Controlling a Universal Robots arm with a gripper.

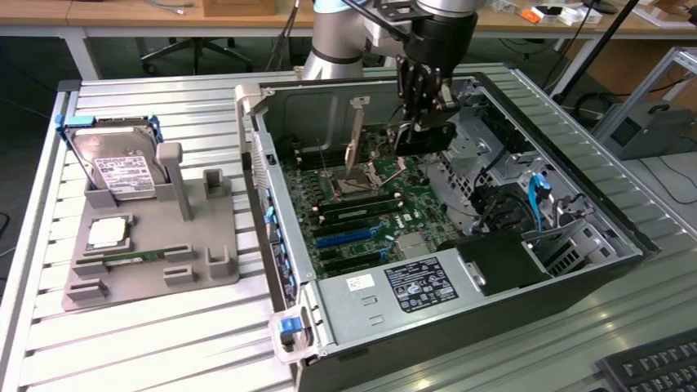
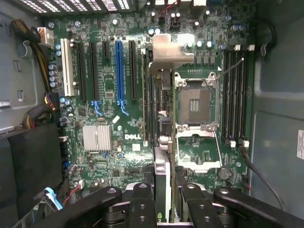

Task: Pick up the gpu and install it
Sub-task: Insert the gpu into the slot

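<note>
My gripper (image 1: 420, 113) reaches down into the open computer case (image 1: 273, 163) and is shut on the gpu (image 1: 425, 137), a dark card that hangs upright over the motherboard (image 1: 360, 204). In the wrist view the gpu (image 2: 160, 137) shows edge-on between my black fingers (image 2: 142, 199), with its silver end bracket (image 2: 170, 47) at the far end. It hangs over the strip between the row of expansion slots, one of them blue (image 2: 119, 71), and the open CPU socket (image 2: 194, 104). I cannot tell whether it touches a slot.
Outside the case, on the exterior view's left, a grey fixture (image 1: 163, 261) holds a silver hard drive (image 1: 122, 167), a processor (image 1: 107, 233) and a memory stick (image 1: 126, 257). The power supply (image 1: 419, 286) and the black fan shroud (image 1: 495, 208) crowd the case's near end. A keyboard (image 1: 654, 367) lies at the lower right.
</note>
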